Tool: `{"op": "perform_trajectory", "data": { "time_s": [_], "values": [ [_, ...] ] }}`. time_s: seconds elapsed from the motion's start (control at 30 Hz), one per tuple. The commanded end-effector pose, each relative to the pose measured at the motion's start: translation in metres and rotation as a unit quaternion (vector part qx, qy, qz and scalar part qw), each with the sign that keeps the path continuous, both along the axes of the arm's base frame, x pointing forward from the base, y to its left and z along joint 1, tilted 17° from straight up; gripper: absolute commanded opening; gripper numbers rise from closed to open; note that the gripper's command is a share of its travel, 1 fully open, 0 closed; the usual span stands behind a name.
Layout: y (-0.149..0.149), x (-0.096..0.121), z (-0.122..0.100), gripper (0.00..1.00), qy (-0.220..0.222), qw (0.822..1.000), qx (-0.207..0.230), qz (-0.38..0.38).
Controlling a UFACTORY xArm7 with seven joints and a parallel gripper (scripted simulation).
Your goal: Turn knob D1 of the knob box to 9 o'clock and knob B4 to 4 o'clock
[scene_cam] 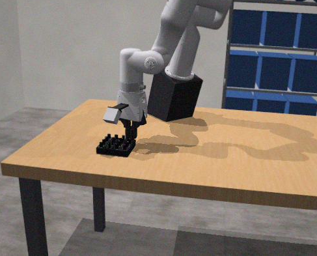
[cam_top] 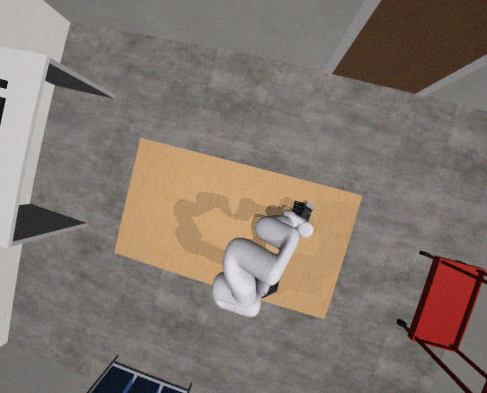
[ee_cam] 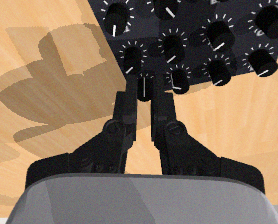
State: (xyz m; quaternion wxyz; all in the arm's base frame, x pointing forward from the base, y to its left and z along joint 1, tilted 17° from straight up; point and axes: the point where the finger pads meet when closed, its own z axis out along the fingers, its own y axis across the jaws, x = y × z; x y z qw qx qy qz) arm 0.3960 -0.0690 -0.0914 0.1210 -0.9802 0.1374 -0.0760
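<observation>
- Grey floor (cam_top: 231, 108) (scene_cam: 62, 207) surrounds the wooden table (cam_top: 181, 163) (scene_cam: 215, 165) (ee_cam: 226, 156); a shelf rack (scene_cam: 228, 44) fills the exterior view's upper right.
- Black knob box (cam_top: 298, 207) (scene_cam: 111, 152) (ee_cam: 142, 25) lies left of centre in the exterior view, reaching the upper right in the wrist view.
- Gripper (scene_cam: 131, 137) (ee_cam: 144, 89) is closed on a corner knob (ee_cam: 144, 91), at the box's edge nearest the gripper body.
- That knob's white line runs upright in the wrist view.
</observation>
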Motion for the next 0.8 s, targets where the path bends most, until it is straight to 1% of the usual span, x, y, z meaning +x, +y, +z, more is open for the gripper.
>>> {"op": "perform_trajectory", "data": {
  "time_s": [0.0,0.2,0.27,0.5,0.77],
  "values": [
    [-0.0009,0.0009,0.0009,0.08,-0.013,0.999,-0.008,0.038],
    [-0.0009,0.0009,0.0009,0.08,-0.025,0.996,-0.018,0.088],
    [-0.0009,0.0009,0.0009,0.08,-0.025,0.996,-0.018,0.088],
    [-0.0009,0.0009,0.0009,0.08,-0.034,0.991,-0.026,0.131],
    [-0.0009,0.0009,0.0009,0.08,-0.041,0.986,-0.031,0.159]
  ]
}}
